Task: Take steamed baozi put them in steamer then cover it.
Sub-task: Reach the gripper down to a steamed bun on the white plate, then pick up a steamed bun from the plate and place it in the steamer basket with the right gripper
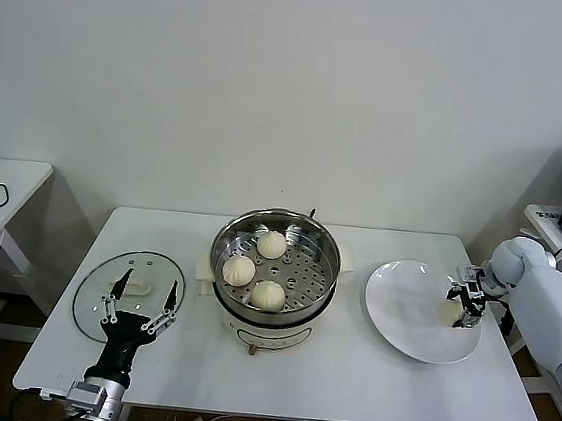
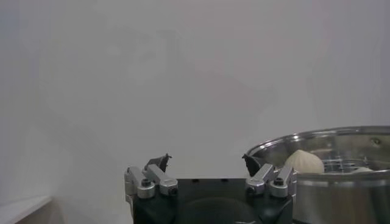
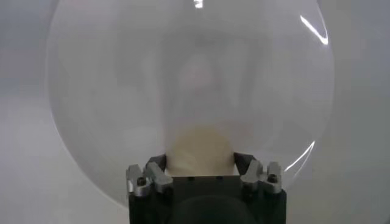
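White table (image 1: 344, 373) against a bare pale wall (image 1: 295, 81), side desks flanking.

Illumination is even, diffuse and moderately bright. The white rectangular table (image 1: 364, 380) carries only faint, soft-edged shadows. The round shiny stainless-steel steamer (image 1: 275, 267) shows specular reflections. Thin glare streaks mark the rim of the round flat white plate (image 3: 91, 109). Both wrist views appear hazy, with soft backgrounds.
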Available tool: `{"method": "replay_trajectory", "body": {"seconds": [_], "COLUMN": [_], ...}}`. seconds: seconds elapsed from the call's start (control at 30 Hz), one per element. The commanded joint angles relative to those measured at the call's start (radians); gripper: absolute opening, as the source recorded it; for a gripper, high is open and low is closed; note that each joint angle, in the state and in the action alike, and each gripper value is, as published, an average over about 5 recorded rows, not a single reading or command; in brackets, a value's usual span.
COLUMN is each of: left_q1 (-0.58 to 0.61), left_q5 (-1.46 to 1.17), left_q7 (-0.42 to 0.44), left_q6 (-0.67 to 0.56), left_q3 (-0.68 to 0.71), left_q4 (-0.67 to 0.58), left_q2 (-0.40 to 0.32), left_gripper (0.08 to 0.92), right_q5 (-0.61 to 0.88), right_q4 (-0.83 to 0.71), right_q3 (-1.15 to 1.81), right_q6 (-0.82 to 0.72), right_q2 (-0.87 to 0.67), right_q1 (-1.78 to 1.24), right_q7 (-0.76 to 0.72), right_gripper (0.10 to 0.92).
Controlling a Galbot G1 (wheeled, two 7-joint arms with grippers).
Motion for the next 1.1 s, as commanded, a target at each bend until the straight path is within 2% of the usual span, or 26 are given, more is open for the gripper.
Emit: {"method": "replay_trajectory", "body": {"seconds": [0.03,0.13,0.3,0.63,0.87,1.1], "left_q1": [0.001,0.001,0.000,-0.017,-0.030,-0.044], "left_q5": [0.000,0.001,0.007,0.005,-0.016,-0.048], "left_q7": [-0.002,-0.003,-0.008,-0.001,0.012,0.025], "left_q6": [0.003,0.004,0.004,-0.005,-0.007,-0.006], "left_q3": [0.003,0.007,0.021,0.016,0.000,-0.009], "left_q4": [-0.006,-0.010,-0.009,0.029,0.044,0.052], "left_q2": [0.000,0.001,0.000,-0.002,0.013,0.033], "left_gripper": [0.823,0.823,0.823,0.823,0.823,0.823], "right_q5": [0.031,0.112,0.341,0.787,1.063,1.211], "right_q4": [0.034,0.091,0.256,0.639,0.842,0.890], "right_q3": [-0.011,-0.057,-0.253,-0.743,-1.194,-1.325], "right_q6": [-0.018,-0.061,-0.146,-0.357,-0.493,-0.581], "right_q2": [-0.021,-0.070,-0.187,-0.360,-0.299,-0.134], "right_q1": [-0.001,0.018,0.121,0.555,1.011,1.157], "right_q7": [-0.019,-0.047,-0.094,-0.112,-0.052,0.011], "right_gripper": [0.698,0.696,0.697,0.704,0.704,0.704]}}
